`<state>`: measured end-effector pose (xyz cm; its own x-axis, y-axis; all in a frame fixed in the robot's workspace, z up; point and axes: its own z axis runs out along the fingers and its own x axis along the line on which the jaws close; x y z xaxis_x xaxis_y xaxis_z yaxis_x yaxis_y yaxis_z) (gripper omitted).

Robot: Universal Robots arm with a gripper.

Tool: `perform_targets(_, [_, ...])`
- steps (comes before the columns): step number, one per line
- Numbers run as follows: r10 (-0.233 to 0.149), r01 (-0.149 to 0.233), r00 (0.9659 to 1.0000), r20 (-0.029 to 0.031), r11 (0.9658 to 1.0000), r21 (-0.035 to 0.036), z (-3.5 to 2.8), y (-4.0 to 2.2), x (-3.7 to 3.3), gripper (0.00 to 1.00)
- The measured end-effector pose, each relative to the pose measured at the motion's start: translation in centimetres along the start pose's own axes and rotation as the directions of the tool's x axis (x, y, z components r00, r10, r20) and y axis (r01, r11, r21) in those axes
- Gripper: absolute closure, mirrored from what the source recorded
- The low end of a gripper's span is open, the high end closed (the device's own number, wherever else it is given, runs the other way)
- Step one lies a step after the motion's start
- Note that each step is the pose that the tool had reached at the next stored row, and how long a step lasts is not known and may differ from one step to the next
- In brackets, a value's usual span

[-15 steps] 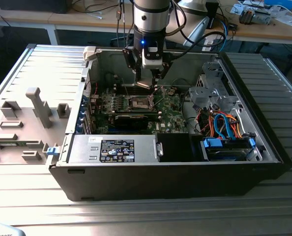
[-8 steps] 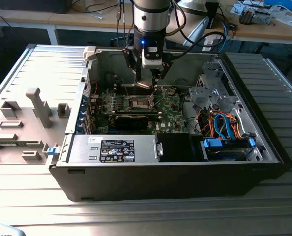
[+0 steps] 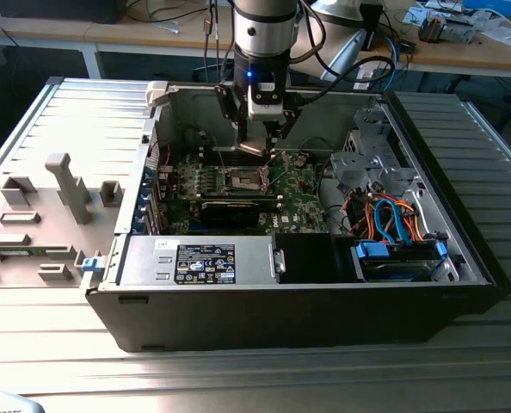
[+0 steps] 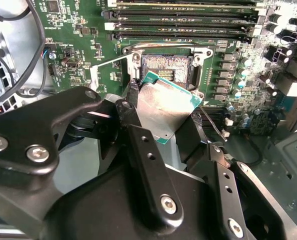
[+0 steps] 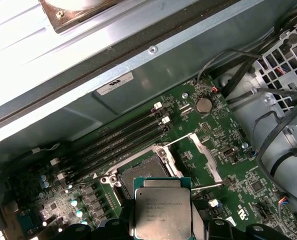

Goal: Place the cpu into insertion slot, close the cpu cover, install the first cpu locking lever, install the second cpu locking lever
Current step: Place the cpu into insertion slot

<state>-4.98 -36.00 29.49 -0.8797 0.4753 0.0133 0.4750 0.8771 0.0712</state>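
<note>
A: Where's the cpu (image 5: 162, 207)?
B: Gripped tight by the claw (image 4: 164, 107) — hovering just over the insertion slot (image 5: 144, 174) (not seated).
A: And the cpu cover (image 5: 208, 162)?
B: Standing open beside the slot, inside the case (image 3: 324, 301).

cpu (image 5: 162, 208) print, case label (image 5: 114, 83), illegible

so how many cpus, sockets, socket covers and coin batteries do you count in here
cpu: 1
insertion slot: 1
cpu cover: 1
coin battery: 1
total: 4
</note>
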Motion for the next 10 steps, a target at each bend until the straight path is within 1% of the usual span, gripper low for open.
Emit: perform_targets(10, [0.015, -0.015, 0.9999, 0.0013, 0.9999, 0.0002, 0.02, 0.0, 0.0, 0.46])
